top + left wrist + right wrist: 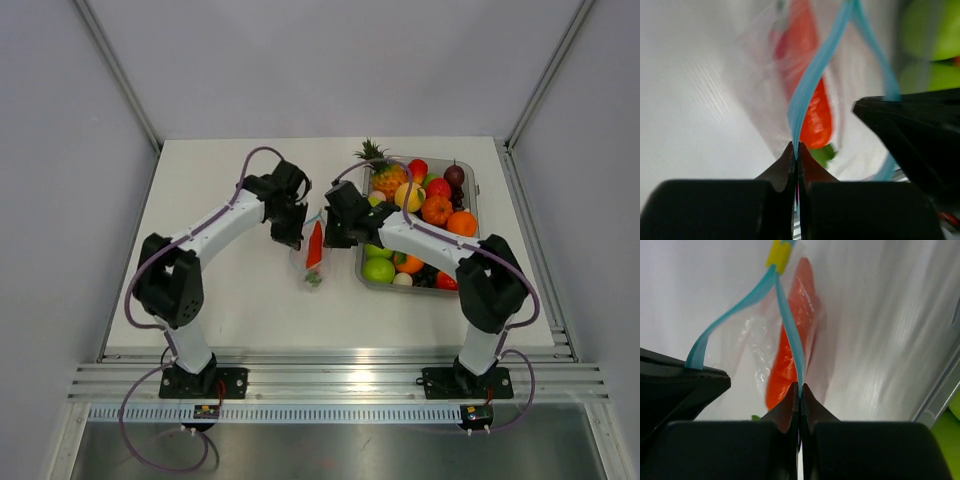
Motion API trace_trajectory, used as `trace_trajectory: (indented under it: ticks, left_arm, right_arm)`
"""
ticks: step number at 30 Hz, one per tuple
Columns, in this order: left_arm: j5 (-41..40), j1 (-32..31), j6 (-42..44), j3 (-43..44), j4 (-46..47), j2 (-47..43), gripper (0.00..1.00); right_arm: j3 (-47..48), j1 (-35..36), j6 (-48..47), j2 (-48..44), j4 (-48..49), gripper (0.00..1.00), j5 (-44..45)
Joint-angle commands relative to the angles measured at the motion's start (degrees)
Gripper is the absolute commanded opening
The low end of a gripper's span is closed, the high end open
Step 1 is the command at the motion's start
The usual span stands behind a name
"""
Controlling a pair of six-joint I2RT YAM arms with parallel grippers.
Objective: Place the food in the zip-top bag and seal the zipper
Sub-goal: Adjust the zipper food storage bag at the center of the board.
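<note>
The zip-top bag (312, 262) is held up by its rim above the white table (220, 290) between the two arms, just left of the tray of toy fruit (385, 287), with a long orange-red food piece (815, 110) inside. Its light-blue zipper (790, 325) is parted in two strips. The left gripper (796, 150) is pinched closed on one strip and the right gripper (800, 390) on the other. I judge the thin strip could slip from a pinch, or the strips could meet misaligned and leave a gap. Whether a second food piece is inside is hard to see. The small yellow tab (777, 255) at the strip's end is blurred.
</note>
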Motion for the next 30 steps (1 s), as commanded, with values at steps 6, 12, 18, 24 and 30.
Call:
trace_trajectory:
  ticks: [6, 12, 18, 24, 30]
  left_arm:
    - [2.1, -0.2, -0.4, 7.6, -4.0, -4.2, 0.00]
    - [0.9, -0.2, -0.3, 8.2, -4.9, -3.5, 0.00]
    - [4.1, -0.8, -0.7, 2.4, -0.7, -0.4, 0.00]
    - [5.6, -1.2, -0.6, 2.3, 0.4, 0.1, 0.00]
    - [7.0, -1.3, -0.7, 2.0, 1.2, 0.1, 0.00]
  right_arm:
    - [-2.1, 0.8, 1.4, -4.1, -0.6, 0.00, 3.1]
    - [-3.0, 0.8, 1.6, -7.1, 0.4, 0.00, 6.1]
    - [-4.2, 0.9, 2.7, -3.7, 0.2, 0.13, 3.7]
    - [-3.4, 0.9, 0.6, -12.7, -3.2, 0.54, 9.3]
    - [-4.0, 0.8, -1.1, -19.6, -8.6, 0.69, 13.5]
